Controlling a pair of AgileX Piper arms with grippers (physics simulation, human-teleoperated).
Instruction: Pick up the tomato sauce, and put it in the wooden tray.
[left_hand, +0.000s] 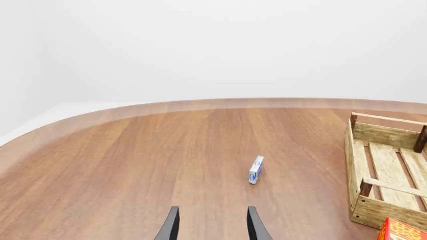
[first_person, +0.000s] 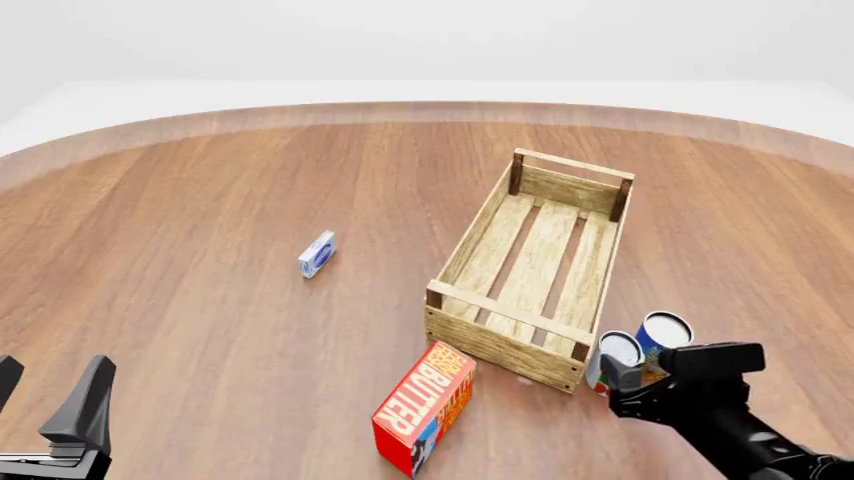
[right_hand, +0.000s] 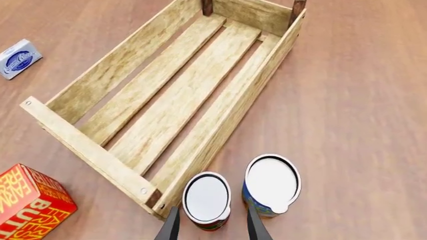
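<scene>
The right end effector (right_hand: 212, 226) hangs open, fingers straddling the small silver-topped, red-labelled tomato sauce can (right_hand: 207, 200), apparently lined up for a grasp. The can stands on the desk (first_person: 200, 200), touching the light-wood slatted tray's (first_person: 467, 235) near corner. The left end effector (left_hand: 212, 225) idles open.

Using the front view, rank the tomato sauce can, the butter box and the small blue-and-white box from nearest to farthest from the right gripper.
1. Tomato sauce can: directly at the right gripper, beside the tray's near right corner.
2. Butter box: to the gripper's left, in front of the wooden tray.
3. Small blue-and-white box: far left, beyond the tray's left side.
</scene>
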